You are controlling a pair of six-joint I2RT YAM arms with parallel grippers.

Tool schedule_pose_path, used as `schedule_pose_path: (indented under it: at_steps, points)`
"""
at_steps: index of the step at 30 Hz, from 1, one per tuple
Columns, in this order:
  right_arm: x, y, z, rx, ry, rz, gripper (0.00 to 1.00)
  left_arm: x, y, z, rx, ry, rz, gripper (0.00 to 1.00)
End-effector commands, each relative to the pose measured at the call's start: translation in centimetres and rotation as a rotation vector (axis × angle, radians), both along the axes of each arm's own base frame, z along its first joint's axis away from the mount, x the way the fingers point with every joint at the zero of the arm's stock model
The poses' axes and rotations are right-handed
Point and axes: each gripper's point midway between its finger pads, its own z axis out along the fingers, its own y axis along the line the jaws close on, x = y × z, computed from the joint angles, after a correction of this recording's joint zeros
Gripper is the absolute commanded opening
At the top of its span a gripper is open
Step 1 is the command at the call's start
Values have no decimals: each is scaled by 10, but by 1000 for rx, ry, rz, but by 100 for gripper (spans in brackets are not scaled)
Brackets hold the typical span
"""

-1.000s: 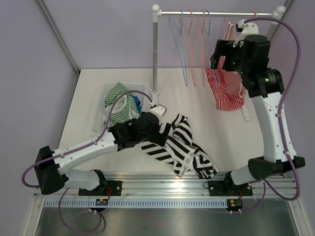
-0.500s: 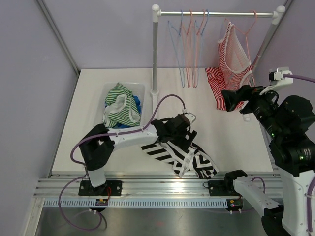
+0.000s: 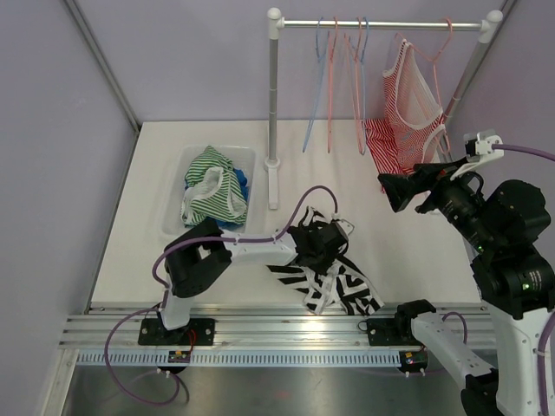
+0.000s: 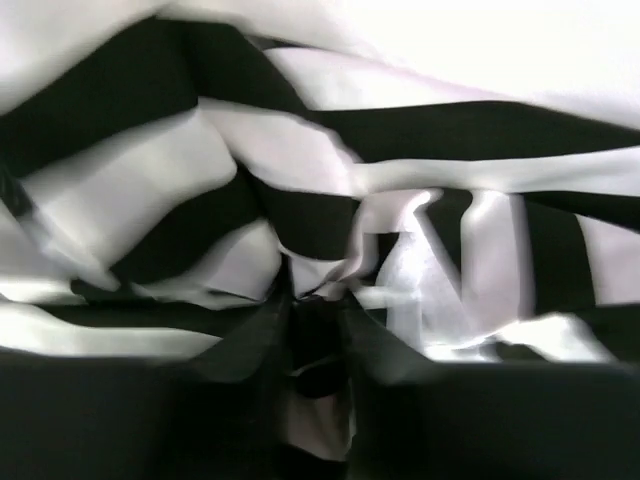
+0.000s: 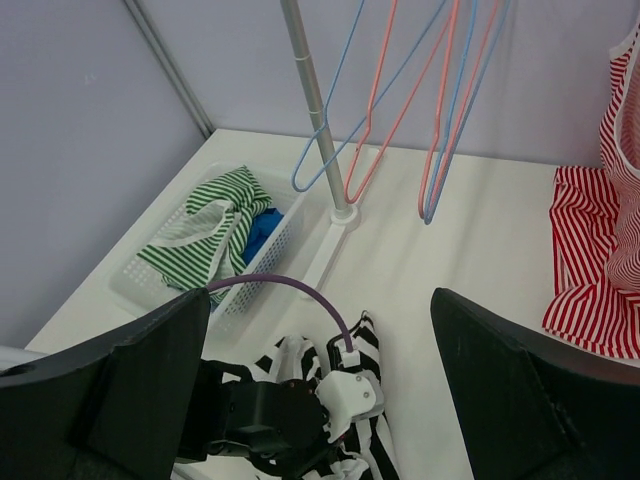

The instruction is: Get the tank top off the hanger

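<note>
The red tank top (image 3: 414,95) hangs on its hanger (image 3: 447,29) at upper right — removal not yet begun. The right gripper (image 5: 320,300) is held beside it, jaws spread; the left gripper (image 4: 318,335) is pinched on a black-and-white garment (image 3: 342,290) on the worktop (image 3: 156,234). Next, a lift of the black-and-white garment is called for.

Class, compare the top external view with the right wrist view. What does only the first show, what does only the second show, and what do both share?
Only the top external view shows the red-striped tank top whole, hanging from the rail.

Only the right wrist view shows the inner faces of the right gripper, its jaws wide open.

Both show the basket of green-striped clothes, the empty hangers, and the left gripper on the black-and-white striped garment.
</note>
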Motion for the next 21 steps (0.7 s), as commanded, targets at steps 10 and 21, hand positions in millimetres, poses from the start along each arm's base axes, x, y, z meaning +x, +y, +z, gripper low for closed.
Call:
schedule_pose_path:
  at_steps: [10, 21]
  points:
    - [-11, 3, 19, 40, -88, 29, 100, 44, 68, 155, -68, -330, 281, 0]
    - [-20, -2, 30, 42, -130, 14, 99, 93, 209, 291, -8, -582, 622, 0]
